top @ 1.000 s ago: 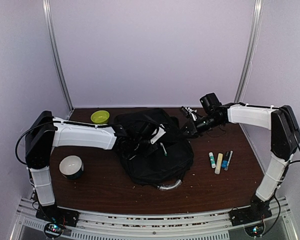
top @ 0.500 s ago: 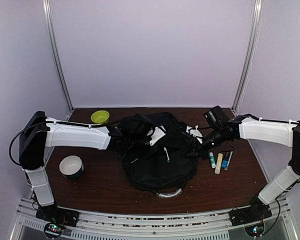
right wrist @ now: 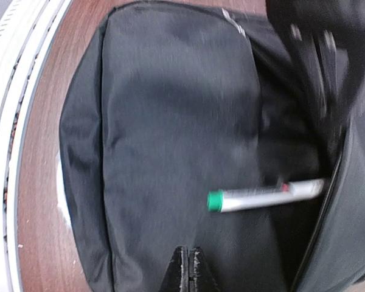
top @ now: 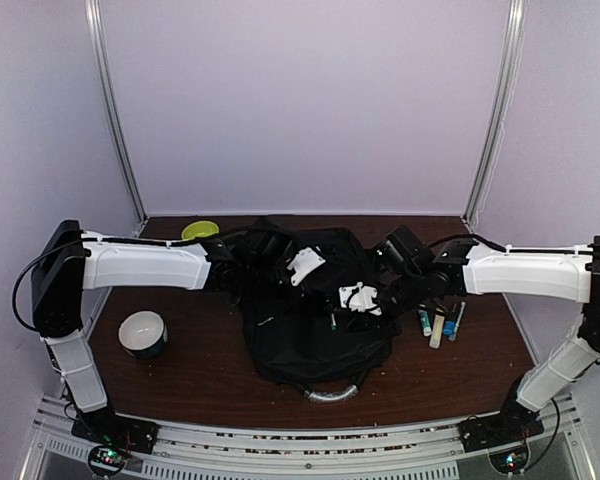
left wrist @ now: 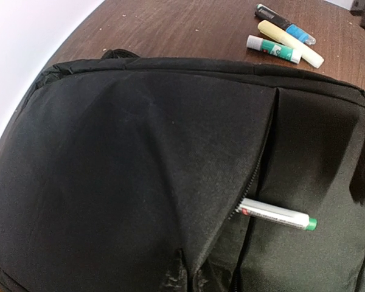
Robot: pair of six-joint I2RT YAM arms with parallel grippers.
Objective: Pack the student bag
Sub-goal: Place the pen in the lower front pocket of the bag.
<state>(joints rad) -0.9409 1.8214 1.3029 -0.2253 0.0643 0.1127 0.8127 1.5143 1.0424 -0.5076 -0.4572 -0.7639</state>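
Observation:
The student bag (top: 315, 340), a large black backpack with a grey curved handle (top: 330, 392), lies mid-table. My left gripper (left wrist: 185, 277) is shut on a pinch of its front pocket fabric and holds the flap raised; it sits over the bag's back part in the top view (top: 280, 272). A silver pen with a green cap (left wrist: 278, 215) sticks halfway out of the pocket's zipper opening, and shows in the right wrist view too (right wrist: 261, 196). My right gripper (right wrist: 188, 267) is shut and empty, just above the bag front and near the pen's cap; it also shows in the top view (top: 355, 300).
Three markers (top: 438, 322) lie side by side on the brown table right of the bag, also in the left wrist view (left wrist: 283, 42). A green bowl (top: 200, 230) sits at the back left. A white and dark bowl (top: 143, 333) stands at the left.
My right arm swung from the back right down and left over the bag's front. My left gripper kept its hold; the bag shifted a little to the front.

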